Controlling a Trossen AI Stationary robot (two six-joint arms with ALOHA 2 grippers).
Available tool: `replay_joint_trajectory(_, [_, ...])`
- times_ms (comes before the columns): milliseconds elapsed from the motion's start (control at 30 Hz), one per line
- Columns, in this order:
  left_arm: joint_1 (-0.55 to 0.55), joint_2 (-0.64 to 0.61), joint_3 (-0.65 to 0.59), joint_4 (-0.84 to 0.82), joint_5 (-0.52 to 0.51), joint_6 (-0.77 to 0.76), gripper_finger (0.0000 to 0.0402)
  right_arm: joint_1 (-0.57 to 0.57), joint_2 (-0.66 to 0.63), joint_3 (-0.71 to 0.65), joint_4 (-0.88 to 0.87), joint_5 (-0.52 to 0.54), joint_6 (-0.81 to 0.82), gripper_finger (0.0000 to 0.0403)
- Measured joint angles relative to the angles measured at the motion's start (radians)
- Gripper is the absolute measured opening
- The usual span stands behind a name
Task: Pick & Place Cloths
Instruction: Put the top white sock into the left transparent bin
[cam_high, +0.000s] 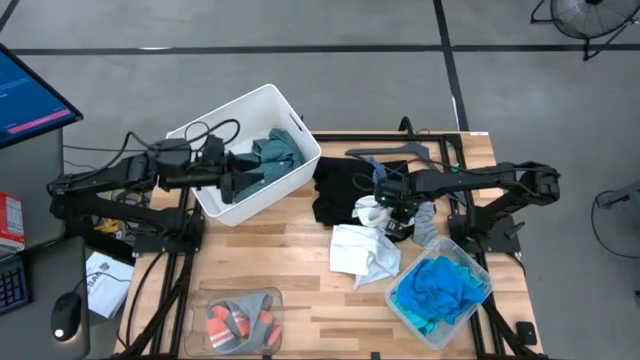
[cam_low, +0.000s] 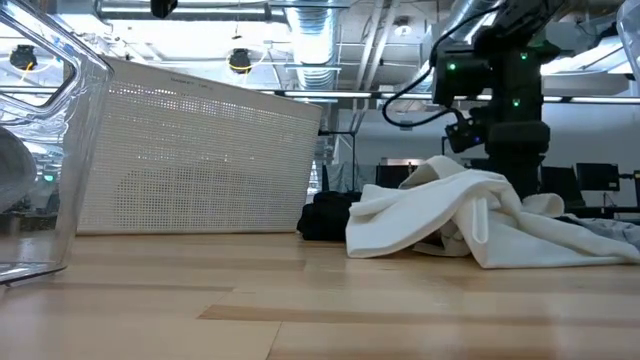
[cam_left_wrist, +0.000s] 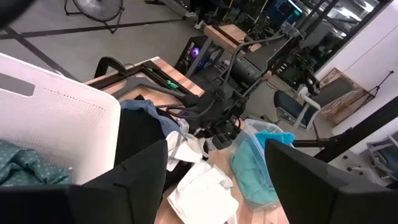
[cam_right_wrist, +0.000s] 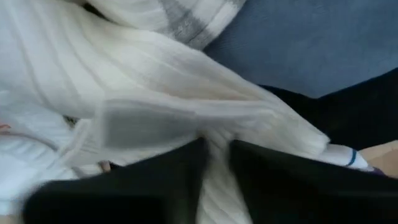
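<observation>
A white ribbed cloth (cam_high: 362, 250) lies crumpled on the wooden table, right of middle; in the low view the white cloth (cam_low: 460, 215) shows as a mound. My right gripper (cam_high: 393, 218) points down at its far end, shut on it (cam_right_wrist: 216, 163). A black cloth (cam_high: 338, 190) and a grey cloth (cam_high: 427, 222) lie beside it. Dark teal-green cloth (cam_high: 275, 155) rests inside the white bin (cam_high: 215, 115). My left gripper (cam_high: 238, 184) hovers over the bin's near side, open and empty (cam_left_wrist: 214, 186). My right gripper pinches a raised fold of the white cloth (cam_right_wrist: 214, 134) between its two fingers, coming from above and pointing down. The rest of the cloth lies slack on the table.
A clear tub (cam_high: 468, 315) with turquoise cloth (cam_high: 440, 288) stands at the near right corner. A clear container (cam_high: 205, 300) with grey-and-orange cloth (cam_high: 238, 322) stands at the near edge. A black hanger (cam_high: 395, 152) lies at the far right. Bare wood shows mid-table (cam_high: 290, 260).
</observation>
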Motion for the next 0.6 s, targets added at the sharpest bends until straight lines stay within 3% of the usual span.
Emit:
replay_joint_trajectory(67, [0.000,0.000,0.000,0.002,0.000,0.000,0.0248,0.005,-0.004,0.000,0.005,0.000,0.004,0.0018])
replay_joint_trajectory(167, [0.000,0.000,0.000,0.007,-0.001,0.006,0.0246,0.012,-0.020,0.013,-0.012,0.000,0.026,0.0008])
replay_joint_trajectory(400, [-0.023,0.019,0.000,0.105,-0.001,0.107,0.0247,0.057,-0.117,0.163,-0.076,0.001,0.049,0.0002])
replay_joint_trajectory(600, [-0.048,0.112,0.000,0.296,-0.001,0.217,0.0246,0.077,-0.178,0.332,-0.071,0.007,0.070,0.0001])
